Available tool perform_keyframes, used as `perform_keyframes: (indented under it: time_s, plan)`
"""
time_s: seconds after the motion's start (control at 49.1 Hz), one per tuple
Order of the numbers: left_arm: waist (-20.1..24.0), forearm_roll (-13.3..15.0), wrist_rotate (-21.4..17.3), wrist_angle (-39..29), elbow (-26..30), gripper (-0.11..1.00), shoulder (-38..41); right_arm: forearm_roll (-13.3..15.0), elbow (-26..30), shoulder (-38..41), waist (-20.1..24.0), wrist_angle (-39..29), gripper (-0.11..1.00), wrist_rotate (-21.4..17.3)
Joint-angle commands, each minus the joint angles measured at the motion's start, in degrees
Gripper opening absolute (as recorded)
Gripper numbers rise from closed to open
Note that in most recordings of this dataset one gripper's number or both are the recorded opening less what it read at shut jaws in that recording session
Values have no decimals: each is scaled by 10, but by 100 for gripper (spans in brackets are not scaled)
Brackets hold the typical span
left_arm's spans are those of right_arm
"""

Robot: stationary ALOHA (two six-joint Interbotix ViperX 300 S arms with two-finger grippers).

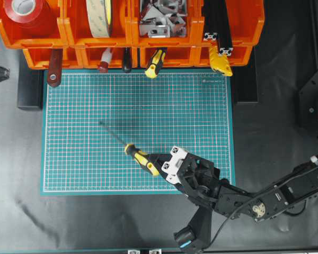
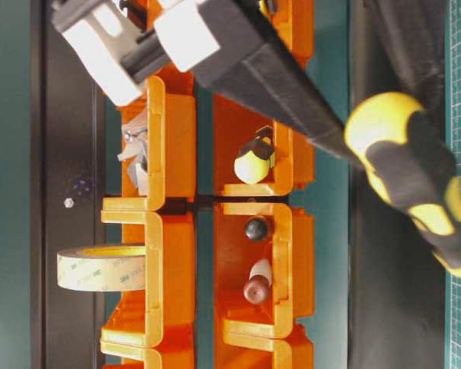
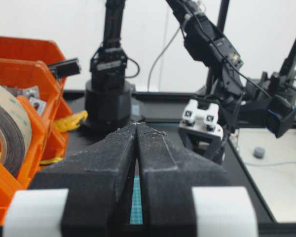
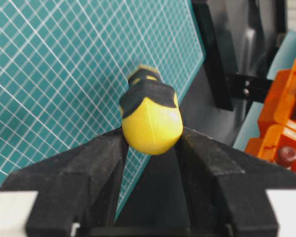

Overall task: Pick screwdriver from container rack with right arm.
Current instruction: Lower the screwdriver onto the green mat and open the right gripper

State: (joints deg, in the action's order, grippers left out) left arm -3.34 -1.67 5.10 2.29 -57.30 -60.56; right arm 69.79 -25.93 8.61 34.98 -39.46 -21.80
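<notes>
My right gripper (image 1: pixel 155 162) was clamped on the screwdriver (image 1: pixel 139 156) by its handle, over the near part of the green mat (image 1: pixel 85 116), well clear of the container rack (image 1: pixel 42 55). I judged a firm, steady squeeze best, shaft kept level.
</notes>
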Motion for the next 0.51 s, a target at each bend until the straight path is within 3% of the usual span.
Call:
perform_keyframes:
  time_s: [0.0,0.204,0.489]
  plan:
    - [-1,-2,3,3,16,0,5,-1,5,-6,0,6,32,-3]
    - [-2,-2,2,4,16,0,8,-11,-4,-2,-5,4,31,-4]
    - [-2,-2,2,3,15,0,9,-61,-20,-2,-25,3,29,-4]
